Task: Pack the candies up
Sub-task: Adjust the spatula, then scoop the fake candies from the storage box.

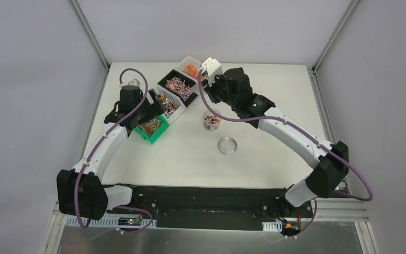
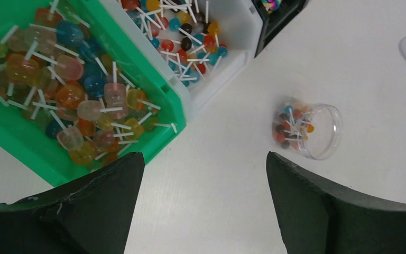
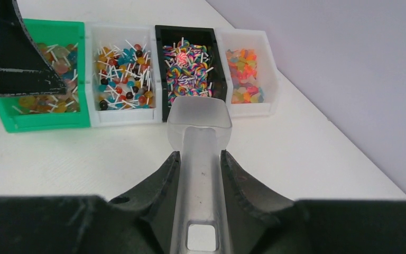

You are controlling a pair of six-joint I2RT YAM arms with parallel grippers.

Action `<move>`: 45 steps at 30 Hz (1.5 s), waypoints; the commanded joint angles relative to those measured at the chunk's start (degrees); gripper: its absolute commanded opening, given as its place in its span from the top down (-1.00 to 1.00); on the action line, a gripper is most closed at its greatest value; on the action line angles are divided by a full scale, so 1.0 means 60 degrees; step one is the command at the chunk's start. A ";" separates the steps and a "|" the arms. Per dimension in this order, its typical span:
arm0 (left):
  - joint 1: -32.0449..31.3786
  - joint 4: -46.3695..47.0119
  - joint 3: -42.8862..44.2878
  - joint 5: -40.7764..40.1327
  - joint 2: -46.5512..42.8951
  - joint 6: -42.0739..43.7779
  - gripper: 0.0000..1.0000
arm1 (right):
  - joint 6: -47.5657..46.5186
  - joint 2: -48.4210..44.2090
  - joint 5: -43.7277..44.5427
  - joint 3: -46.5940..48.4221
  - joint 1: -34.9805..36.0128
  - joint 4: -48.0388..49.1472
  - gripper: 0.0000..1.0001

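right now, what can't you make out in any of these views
- Top view: candies in the jar are too small to count.
- Top view: the right arm covers part of the far white bin.
- Left wrist view: the green bin is cut off by the left and top edges.
- Right wrist view: jar and lid lie outside the frame; the frosted scoop in the right end effector blurs whatever its bowl holds.

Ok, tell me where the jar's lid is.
In the top view, the clear round lid lies on the table near its middle, just on the arm-base side of the open jar, apart from it.
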 commanded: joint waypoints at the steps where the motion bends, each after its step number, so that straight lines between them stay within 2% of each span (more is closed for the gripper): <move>1: -0.0072 -0.0003 0.1031 -0.1203 0.0662 0.0551 -0.70 | -0.0718 0.0960 0.0389 0.1515 -0.0031 -0.0097 1.00; 13: -0.0017 0.0001 0.1582 -0.1482 0.2055 0.1124 -0.44 | -0.1067 0.4148 0.0365 0.4049 -0.0051 -0.0370 1.00; 21: 0.0236 0.0178 0.1584 -0.0511 0.2856 0.1043 -0.28 | -0.1430 0.5633 0.0414 0.5003 -0.0032 -0.0697 1.00; 27: 0.0713 0.0355 0.1573 0.0587 0.3487 0.0833 -0.16 | -0.1549 0.6086 0.0391 0.5219 -0.0017 -0.0686 1.00; 37: 0.0733 0.0354 0.1464 0.0807 0.3669 0.0862 -0.05 | -0.1557 0.6879 0.0177 0.5649 -0.0017 -0.0628 1.00; 45: 0.0730 0.0409 0.1426 0.1129 0.3639 0.0891 0.12 | -0.1116 0.7476 0.0035 0.5771 0.0074 -0.0376 1.00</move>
